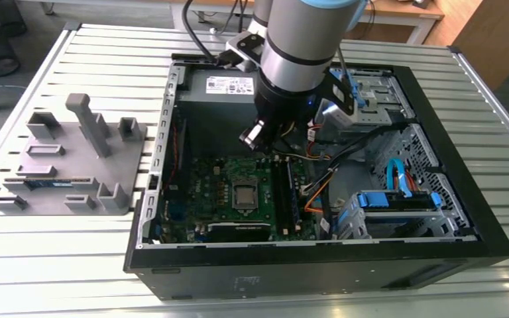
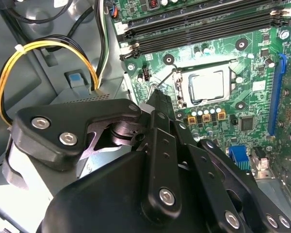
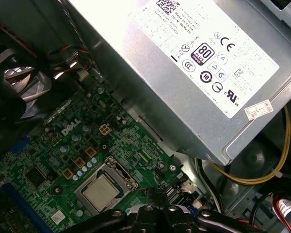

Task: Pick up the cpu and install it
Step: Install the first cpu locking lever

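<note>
While the cpu (image 2: 209, 86) already lies flat in its socket on the motherboard (image 1: 203, 192), the gripper (image 2: 157, 99) hangs just above and beside that socket, fingertips pressed together on nothing, nearest its lever-side edge.

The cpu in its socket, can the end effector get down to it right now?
Probably yes: the cpu lies uncovered in the motherboard socket, and the end effector hangs above the board beside it with nothing between.
</note>
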You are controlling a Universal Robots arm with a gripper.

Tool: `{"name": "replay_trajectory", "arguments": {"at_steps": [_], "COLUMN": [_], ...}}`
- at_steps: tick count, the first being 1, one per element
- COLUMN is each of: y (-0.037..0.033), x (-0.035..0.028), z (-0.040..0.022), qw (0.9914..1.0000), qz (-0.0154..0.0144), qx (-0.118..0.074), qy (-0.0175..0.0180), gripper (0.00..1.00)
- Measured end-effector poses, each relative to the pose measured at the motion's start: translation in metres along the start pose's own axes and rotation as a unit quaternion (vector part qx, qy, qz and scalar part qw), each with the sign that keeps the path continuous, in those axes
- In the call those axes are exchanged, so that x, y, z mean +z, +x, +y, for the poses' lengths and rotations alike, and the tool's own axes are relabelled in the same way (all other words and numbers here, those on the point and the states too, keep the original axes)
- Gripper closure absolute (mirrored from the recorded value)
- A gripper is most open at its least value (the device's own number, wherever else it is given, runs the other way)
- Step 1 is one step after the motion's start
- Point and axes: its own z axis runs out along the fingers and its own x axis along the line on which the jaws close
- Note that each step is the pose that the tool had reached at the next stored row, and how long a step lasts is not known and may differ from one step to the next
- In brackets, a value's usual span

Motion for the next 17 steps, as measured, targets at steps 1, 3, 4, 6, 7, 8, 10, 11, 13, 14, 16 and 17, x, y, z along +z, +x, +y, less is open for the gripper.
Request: {"name": "replay_trajectory", "arguments": {"at_steps": [1, 3, 4, 6, 7, 8, 10, 11, 13, 14, 16, 17], "y": [-0.0003, -0.0006, -0.0006, -0.0007, -0.0008, -0.001, -0.0016, -0.0021, -0.0029, -0.0033, -0.0035, -0.0036], "x": [0.0, 0.0001, 0.0001, 0.0001, 0.0001, 0.0001, 0.0002, 0.0004, 0.0005, 0.0006, 0.0006, 0.0006], "z": [0.0003, 0.0006, 0.0006, 0.0008, 0.0008, 0.001, 0.0017, 0.0022, 0.003, 0.0033, 0.0036, 0.0037], "qw": [1.0, 1.0, 1.0, 1.0, 1.0, 1.0, 1.0, 1.0, 1.0, 1.0, 1.0, 1.0], "qz": [0.0, 0.0, 0.0, 0.0, 0.0, 0.0, 0.0, 0.0, 0.0, 0.0, 0.0, 0.0], "qx": [0.0, 0.0, 0.0, 0.0, 0.0, 0.0, 0.0, 0.0, 0.0, 0.0, 0.0, 0.0], "qy": [0.0, 0.0, 0.0, 0.0, 0.0, 0.0, 0.0, 0.0, 0.0, 0.0, 0.0, 0.0], "gripper": [0.89, 0.89, 0.89, 0.89, 0.89, 0.89, 0.89, 0.89, 0.89, 0.89, 0.89, 0.89]}}
